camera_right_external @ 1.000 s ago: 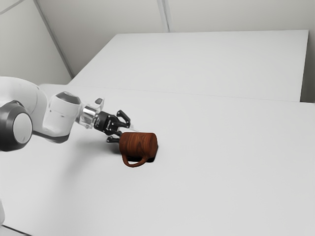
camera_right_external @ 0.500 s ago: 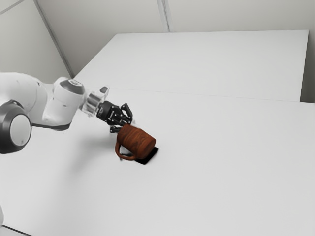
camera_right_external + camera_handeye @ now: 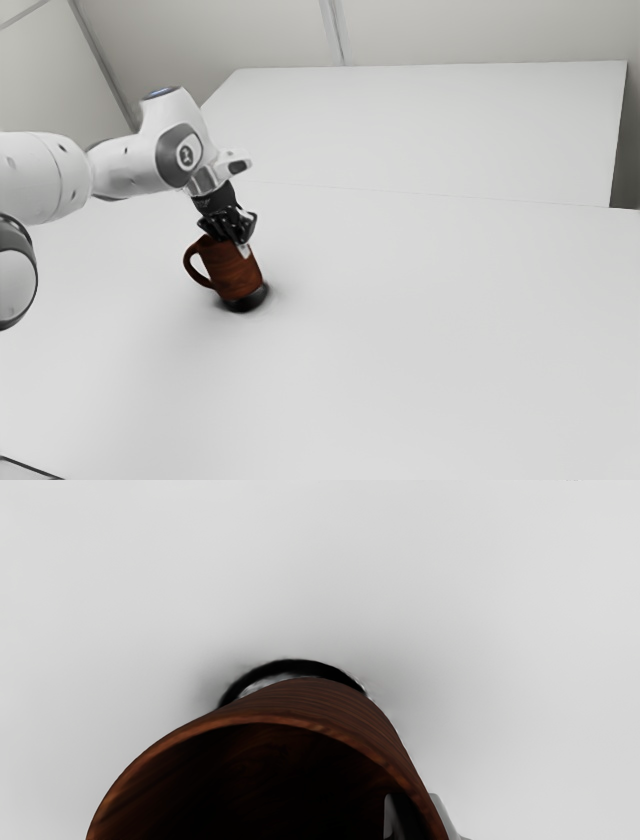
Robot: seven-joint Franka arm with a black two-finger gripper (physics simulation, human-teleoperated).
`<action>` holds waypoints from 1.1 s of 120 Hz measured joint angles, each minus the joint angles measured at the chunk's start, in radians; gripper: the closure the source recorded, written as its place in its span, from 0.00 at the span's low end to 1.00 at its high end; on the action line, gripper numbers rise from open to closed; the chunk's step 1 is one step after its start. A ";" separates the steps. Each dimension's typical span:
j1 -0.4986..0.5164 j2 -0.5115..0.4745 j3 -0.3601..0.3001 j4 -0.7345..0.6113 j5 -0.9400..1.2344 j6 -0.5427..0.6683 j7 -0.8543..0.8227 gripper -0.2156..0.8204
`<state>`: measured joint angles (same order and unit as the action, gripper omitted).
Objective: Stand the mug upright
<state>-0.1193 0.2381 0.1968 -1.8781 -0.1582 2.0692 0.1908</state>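
mug (image 3: 231,270) over table (image 3: 420,350), mouth up but leaning a bit, base contact unclear, with gripper (image 3: 240,247) pinching its wall, one finger inside and one outside, presumably so the hand's tilt can steer the base flat.

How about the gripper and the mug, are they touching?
Touching. The wrist view shows the gripper pinching the wall of the mug between its fingers, one inside, one outside.
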 joint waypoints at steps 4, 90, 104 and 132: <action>0.000 -0.001 -0.001 -0.003 0.032 0.018 -0.001 0.96; -0.007 0.008 -0.016 -0.062 0.131 0.208 -0.018 0.61; -0.007 -0.012 -0.016 -0.059 0.131 0.200 -0.016 0.44; -0.020 -0.089 -0.013 -0.043 0.128 0.167 -0.013 0.29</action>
<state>-0.1397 0.1495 0.1834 -1.9212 -0.0299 2.2362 0.1778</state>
